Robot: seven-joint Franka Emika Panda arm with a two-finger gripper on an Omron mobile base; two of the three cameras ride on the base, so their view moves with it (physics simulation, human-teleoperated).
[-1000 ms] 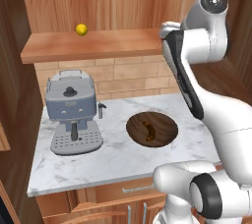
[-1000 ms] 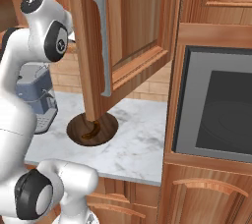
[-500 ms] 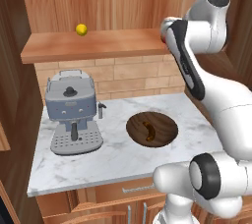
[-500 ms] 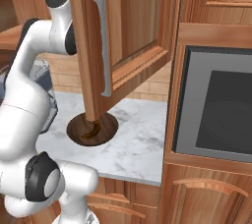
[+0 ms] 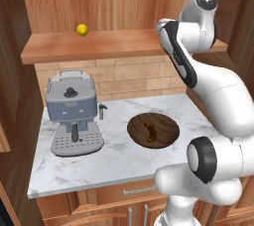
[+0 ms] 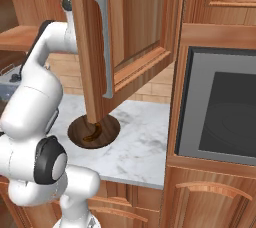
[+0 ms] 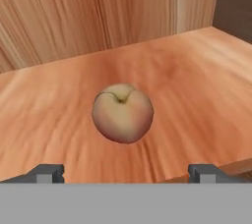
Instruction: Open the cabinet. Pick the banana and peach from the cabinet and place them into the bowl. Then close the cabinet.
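While the tool (image 7: 126, 173) stands spread wide with nothing between its fingertips (image 7: 47, 171), the peach (image 7: 122, 113) sits centred just ahead of it on the cabinet shelf (image 7: 197, 70), stem dimple up, resting alone on the wood.

Change over the last second: the arm's upper links have swung a little further inward, from already raised at the right to reaching into the cabinet (image 6: 125, 37) at shelf height. The base cameras have not shifted; coffee machine (image 5: 73, 113) and bowl (image 5: 153, 130) keep their places.

Meaning: this is the approach for the second fruit. The bowl on the counter already holds a curved yellowish-brown piece (image 5: 150, 132), in all likelihood the banana, so that half looks done. A small bright yellow fruit (image 5: 82, 29) rests at the left of the shelf, well apart from the arm.

Cabinet door (image 6: 100, 47) stands open, its long silver bar handle (image 6: 104, 47) toward the right base camera, hanging over the far edge of the bowl in that view.

Next move, as judged: advance until the fingertips flank the peach, then close. Round fruit on smooth wood may roll if nudged off-centre. Closing the door remains.
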